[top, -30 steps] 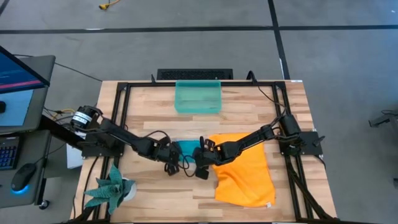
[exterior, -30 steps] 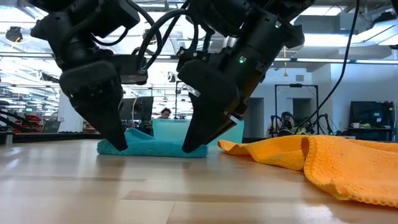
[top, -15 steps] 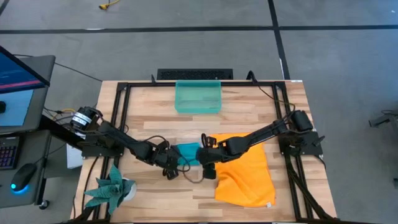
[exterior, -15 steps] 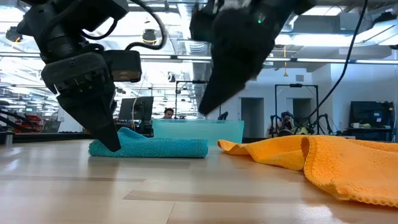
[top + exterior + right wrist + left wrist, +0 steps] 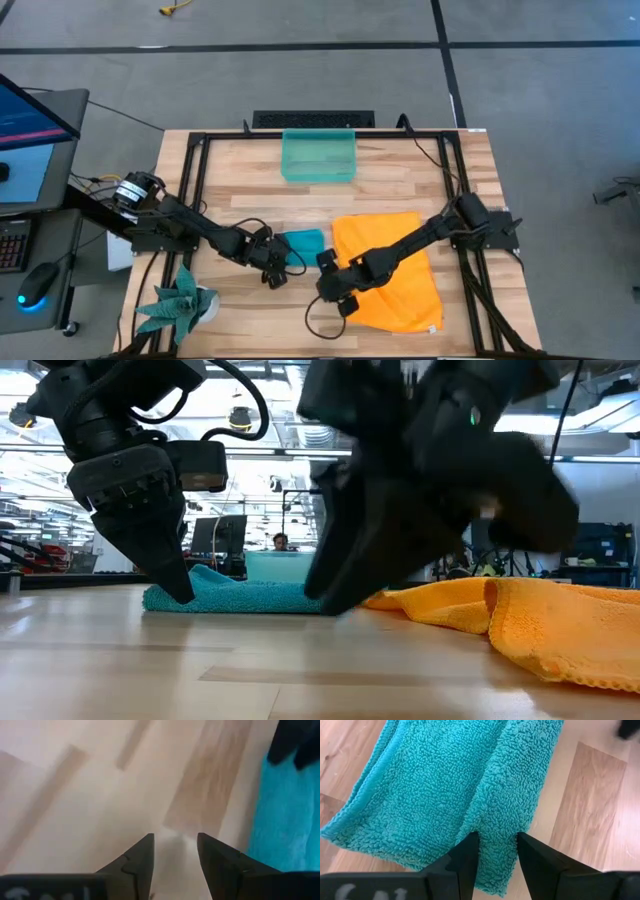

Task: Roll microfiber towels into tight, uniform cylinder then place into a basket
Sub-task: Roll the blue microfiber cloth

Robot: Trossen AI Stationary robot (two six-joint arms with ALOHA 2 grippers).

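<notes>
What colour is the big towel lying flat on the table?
Bright orange. The big towel shows best in the high view.

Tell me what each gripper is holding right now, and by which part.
The left gripper pinches a raised fold at the near edge of the teal towel. The right gripper holds nothing; its fingers are open over the bare table.

The right gripper (image 5: 333, 287) has let go of the teal-blue towel (image 5: 303, 243) and swung away toward the front of the worktop (image 5: 250, 320), its fingers now apart over bare wood beside the orange towel (image 5: 400, 270). The teal-blue towel has shifted slightly toward the left gripper (image 5: 277, 265).
</notes>
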